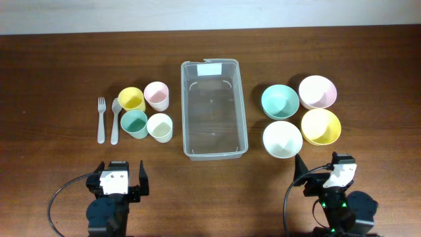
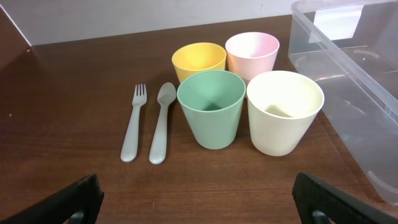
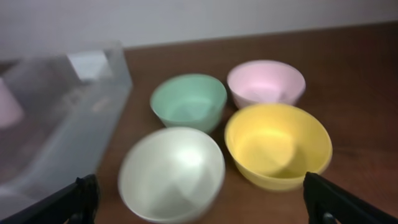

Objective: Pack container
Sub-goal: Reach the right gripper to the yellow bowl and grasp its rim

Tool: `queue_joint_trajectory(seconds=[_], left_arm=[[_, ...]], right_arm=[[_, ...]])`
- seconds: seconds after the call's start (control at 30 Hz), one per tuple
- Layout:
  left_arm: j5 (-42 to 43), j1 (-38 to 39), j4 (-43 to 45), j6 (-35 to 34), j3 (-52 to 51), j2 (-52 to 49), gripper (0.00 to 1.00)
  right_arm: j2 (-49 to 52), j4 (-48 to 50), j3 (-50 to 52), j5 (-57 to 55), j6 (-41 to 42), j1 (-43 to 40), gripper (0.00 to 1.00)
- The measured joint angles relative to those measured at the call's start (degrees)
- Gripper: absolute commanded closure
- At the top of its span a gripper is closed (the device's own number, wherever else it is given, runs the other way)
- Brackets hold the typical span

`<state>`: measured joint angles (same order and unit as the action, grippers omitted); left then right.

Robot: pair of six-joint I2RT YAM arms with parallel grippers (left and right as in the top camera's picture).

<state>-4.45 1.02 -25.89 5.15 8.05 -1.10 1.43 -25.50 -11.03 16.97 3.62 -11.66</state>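
Observation:
The clear plastic container [image 1: 213, 108] stands empty at the table's middle, white label at its far rim; it also shows in the left wrist view [image 2: 357, 81] and the right wrist view [image 3: 56, 118]. To its left stand yellow [image 1: 131, 99], pink [image 1: 157, 95], green [image 1: 134, 123] and cream [image 1: 160, 127] cups, with a grey fork [image 1: 101, 120] and spoon [image 1: 115, 120]. To its right sit teal [image 1: 280, 101], pink [image 1: 318, 91], yellow [image 1: 321, 126] and white [image 1: 282, 139] bowls. My left gripper [image 2: 199, 205] is open and empty before the cups. My right gripper [image 3: 205, 205] is open and empty before the bowls.
The table's far edge meets a pale wall [image 1: 210, 13]. Both arm bases sit at the near edge, left [image 1: 115, 197] and right [image 1: 335, 197].

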Motion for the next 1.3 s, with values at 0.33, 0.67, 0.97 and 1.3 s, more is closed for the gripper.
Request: queue_joint_trajectory(seconds=[0.33,0.67,0.97,1.3], left_arm=[[0.0,0.0,0.0,0.0,0.0,0.0,0.0],[0.0,0.0,0.0,0.0,-0.1,0.0,0.0],[0.0,0.0,0.0,0.0,-0.1,0.0,0.0],[0.0,0.0,0.0,0.0,-0.1,0.0,0.0]], right_arm=[[33.8,-15.0,-34.9,2.3,2.5,0.0,0.01],[73.0,-32.9,-68.4,3.1,1.2,-0.1,0.01],[97.5,-35.7,-70.9,0.8,2.1,-9.3,0.02],[109.4,-34.2,-70.2,0.4,0.7,-16.0,0.28]])
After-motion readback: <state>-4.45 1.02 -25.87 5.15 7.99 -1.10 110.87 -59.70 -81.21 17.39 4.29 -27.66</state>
